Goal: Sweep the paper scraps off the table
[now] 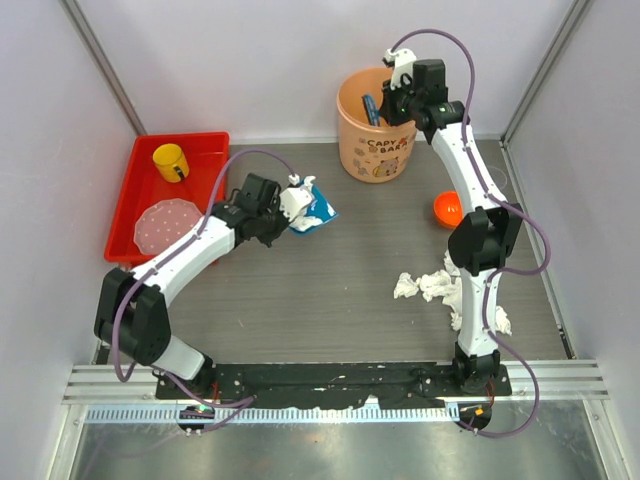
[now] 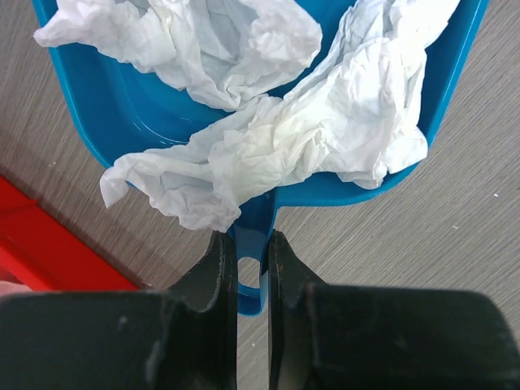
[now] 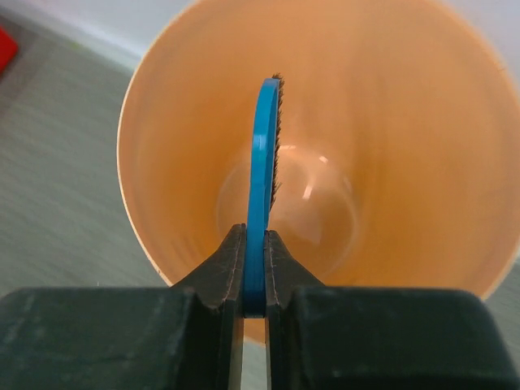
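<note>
white crumpled paper scraps (image 1: 425, 285), lower right, on a grey-brown wood-grain table (image 1: 330, 300); further white paper lies in a blue dustpan (image 2: 122, 122). blue brush (image 3: 262, 187) against a plain orange bucket (image 3: 406, 122) interior; dark lettering outside. upper left: red tray (image 1: 118, 225), pink speckled plate (image 1: 167, 222), yellow cup (image 1: 170, 162).

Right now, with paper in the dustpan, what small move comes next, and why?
Probably swing the left end effector toward the bucket, minding the brush held over it: its dustpan holds paper scraps, with more lying on the table.
</note>
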`<state>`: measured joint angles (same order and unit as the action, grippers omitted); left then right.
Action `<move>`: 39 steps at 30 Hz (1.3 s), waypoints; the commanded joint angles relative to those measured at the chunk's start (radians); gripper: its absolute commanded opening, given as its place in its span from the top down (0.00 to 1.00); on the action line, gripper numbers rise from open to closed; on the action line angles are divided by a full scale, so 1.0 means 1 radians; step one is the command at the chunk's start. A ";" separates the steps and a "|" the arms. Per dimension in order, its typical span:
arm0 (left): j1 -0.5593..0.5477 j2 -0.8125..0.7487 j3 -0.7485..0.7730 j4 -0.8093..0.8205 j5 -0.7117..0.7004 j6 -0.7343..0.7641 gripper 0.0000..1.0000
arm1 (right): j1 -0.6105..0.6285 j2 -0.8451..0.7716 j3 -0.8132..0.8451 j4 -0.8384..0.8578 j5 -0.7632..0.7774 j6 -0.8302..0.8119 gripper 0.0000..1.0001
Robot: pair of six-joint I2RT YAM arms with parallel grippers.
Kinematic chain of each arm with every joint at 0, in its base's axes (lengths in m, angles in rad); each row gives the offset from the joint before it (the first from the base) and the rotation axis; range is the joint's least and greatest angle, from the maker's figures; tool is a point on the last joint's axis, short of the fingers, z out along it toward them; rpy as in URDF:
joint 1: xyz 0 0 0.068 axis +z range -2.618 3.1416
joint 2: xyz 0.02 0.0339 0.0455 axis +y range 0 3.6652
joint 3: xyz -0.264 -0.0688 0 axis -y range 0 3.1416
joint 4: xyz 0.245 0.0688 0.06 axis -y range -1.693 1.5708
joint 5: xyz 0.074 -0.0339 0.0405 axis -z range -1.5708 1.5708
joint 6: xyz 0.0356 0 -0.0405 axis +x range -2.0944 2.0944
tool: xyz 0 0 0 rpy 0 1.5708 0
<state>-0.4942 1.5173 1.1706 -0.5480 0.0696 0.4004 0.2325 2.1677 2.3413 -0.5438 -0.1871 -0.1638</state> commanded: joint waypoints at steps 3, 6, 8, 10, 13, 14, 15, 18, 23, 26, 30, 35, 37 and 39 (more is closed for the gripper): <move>0.006 -0.071 -0.022 0.005 -0.019 0.021 1.00 | 0.005 -0.029 0.084 -0.116 -0.181 -0.089 0.99; 0.006 -0.078 -0.017 -0.001 -0.024 0.022 1.00 | 0.007 -0.020 0.085 -0.160 -0.224 -0.100 0.99; 0.006 -0.088 -0.017 0.000 -0.025 0.026 1.00 | 0.007 -0.003 0.093 -0.194 -0.274 -0.102 0.99; 0.006 -0.098 -0.019 -0.003 -0.024 0.029 1.00 | 0.005 0.006 0.095 -0.238 -0.293 -0.102 0.99; 0.006 -0.111 -0.019 -0.013 -0.030 0.035 1.00 | 0.007 0.009 0.084 -0.271 -0.301 -0.100 0.99; 0.006 -0.112 -0.019 -0.013 -0.033 0.038 1.00 | 0.005 0.007 0.078 -0.277 -0.319 -0.098 0.99; 0.008 -0.118 -0.020 -0.016 -0.036 0.038 1.00 | 0.007 -0.006 0.075 -0.280 -0.333 -0.097 0.99; 0.008 -0.132 -0.016 -0.021 -0.040 0.041 1.00 | 0.007 -0.034 0.073 -0.278 -0.364 -0.082 0.99; 0.008 -0.143 0.023 -0.059 -0.048 0.040 1.00 | 0.013 -0.088 0.021 -0.294 -0.385 -0.075 0.99; 0.008 -0.157 0.043 -0.081 -0.059 0.038 1.00 | 0.040 -0.141 -0.057 -0.323 -0.385 -0.097 0.99; 0.009 -0.178 0.073 -0.115 -0.060 0.035 1.00 | 0.097 -0.198 -0.125 -0.346 -0.358 -0.128 0.99; 0.023 -0.200 0.132 -0.187 -0.060 0.017 1.00 | 0.159 -0.236 -0.132 -0.381 -0.336 -0.109 0.99; 0.032 -0.219 0.144 -0.210 -0.060 0.005 1.00 | 0.183 -0.252 -0.152 -0.380 -0.318 -0.111 0.99; 0.043 -0.249 0.158 -0.224 -0.060 0.000 1.00 | 0.228 -0.269 -0.186 -0.377 -0.278 -0.120 0.99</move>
<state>-0.4732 1.3418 1.2682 -0.7212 0.0177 0.4213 0.4080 1.9854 2.1902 -0.9131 -0.5076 -0.2787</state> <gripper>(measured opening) 0.135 0.136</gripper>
